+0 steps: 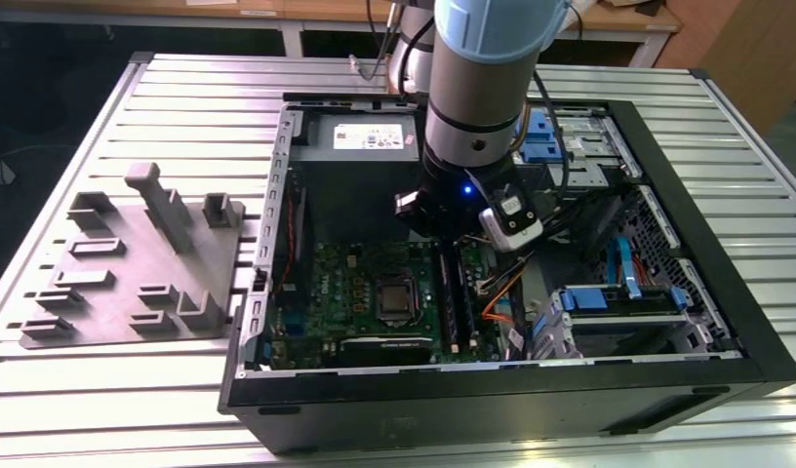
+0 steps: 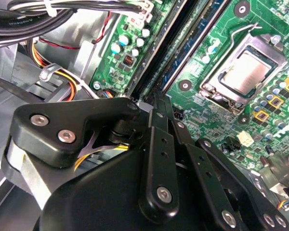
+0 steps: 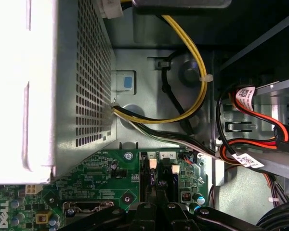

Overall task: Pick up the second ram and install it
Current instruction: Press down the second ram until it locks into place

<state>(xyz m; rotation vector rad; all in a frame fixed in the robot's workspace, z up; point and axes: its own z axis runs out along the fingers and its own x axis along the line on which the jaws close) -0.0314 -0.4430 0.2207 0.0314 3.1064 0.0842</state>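
The second ram is a narrow bluish stick with dark chips, standing on edge among the black memory slots of the green motherboard. In the exterior view the second ram runs from under the wrist toward the case's front. My gripper is shut, its fingertips together at the stick's end nearest the gray power-supply box. I cannot tell whether they pinch the stick or rest on its top edge. In the first wrist view the gripper sits just short of the slots' white end latches.
The CPU socket lies beside the slots. Yellow and black cables curve past the power-supply box; red and orange leads hang by the drive bay. Blue-tabbed drive cages fill the case's right side. A gray fixture plate lies outside, at the exterior view's left.
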